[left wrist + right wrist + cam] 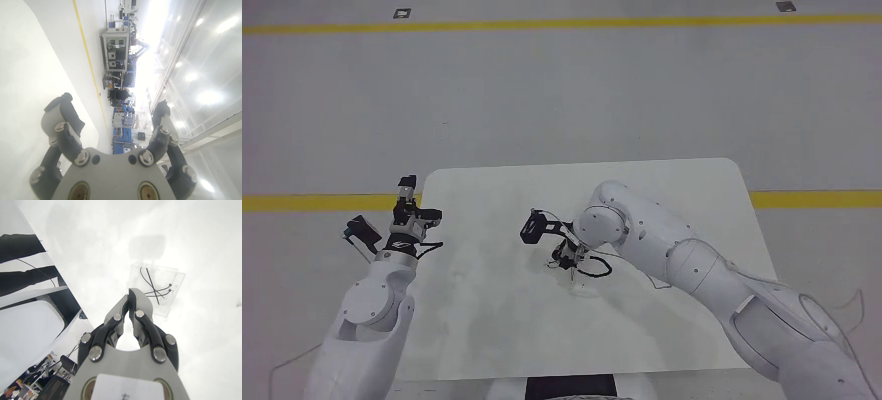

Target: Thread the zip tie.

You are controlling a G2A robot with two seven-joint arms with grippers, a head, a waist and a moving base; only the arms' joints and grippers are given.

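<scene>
Black zip ties [154, 286] lie crossed in a shallow clear tray [176, 280] on the white table [662, 210]. My right gripper [129, 294] hangs well above the table beside the tray's near edge, shut, with nothing visible between its fingers. In the top view the right gripper [563, 260] is near the table's middle, and a zip tie [592, 268] curls beside it. My left gripper [114, 101] stands open and holds nothing. It sits at the table's left edge [416, 214], raised and pointing away across the room.
The table's left edge [62, 72] runs past the left gripper, with floor and a yellow line [88, 62] beyond. White tabletop lies bare around the tray. A grey cable hangs off the table side near the right arm.
</scene>
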